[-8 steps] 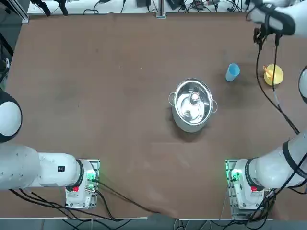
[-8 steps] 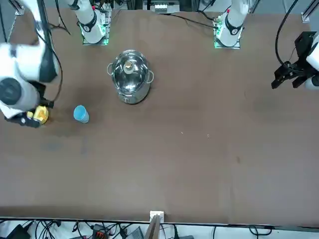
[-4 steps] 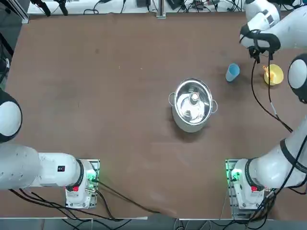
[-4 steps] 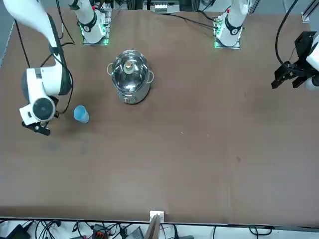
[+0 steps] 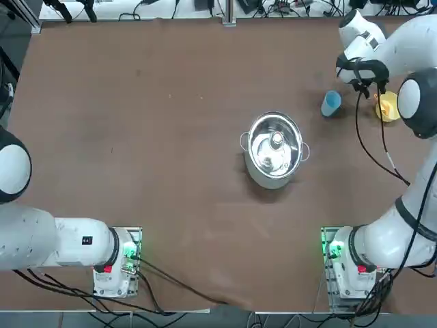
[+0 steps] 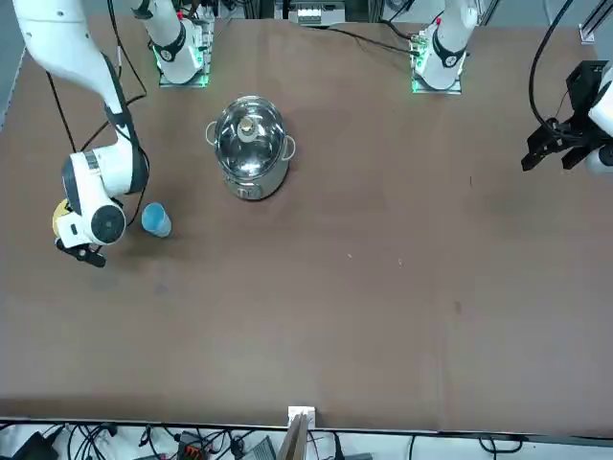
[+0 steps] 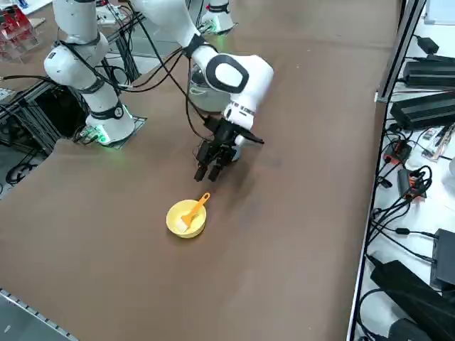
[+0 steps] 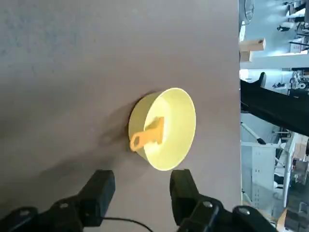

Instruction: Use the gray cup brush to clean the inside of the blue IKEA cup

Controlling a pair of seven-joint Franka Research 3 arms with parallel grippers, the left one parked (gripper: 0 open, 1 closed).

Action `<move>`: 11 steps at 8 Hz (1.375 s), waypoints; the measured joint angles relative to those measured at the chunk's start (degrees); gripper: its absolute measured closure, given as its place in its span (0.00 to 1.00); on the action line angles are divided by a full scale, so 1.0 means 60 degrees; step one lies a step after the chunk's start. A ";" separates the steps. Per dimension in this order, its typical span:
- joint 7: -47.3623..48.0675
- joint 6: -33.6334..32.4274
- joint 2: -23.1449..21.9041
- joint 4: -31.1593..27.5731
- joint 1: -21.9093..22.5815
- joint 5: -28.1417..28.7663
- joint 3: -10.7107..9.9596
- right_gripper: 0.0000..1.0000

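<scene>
- My right pincer (image 8: 140, 191) is hovering empty, its 2 fingers apart, lining up on the brush.
- The gray cup brush (image 8: 147, 134) is leaning in the yellow bowl (image 8: 181, 113), handle over the rim.
- The blue IKEA cup (image 5: 331, 104) is waiting nearby, beside the steel pot (image 5: 274, 149).

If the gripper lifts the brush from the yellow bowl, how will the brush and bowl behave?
The brush looks thin and stiff, probably light. It leans on the rim of the bowl, so it may pivot or slide. The bowl seems light and may shift. The right gripper hangs open nearby.
</scene>
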 joint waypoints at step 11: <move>0.1201 0.0248 0.1237 0.0811 -0.0374 -0.0332 -0.0010 0.47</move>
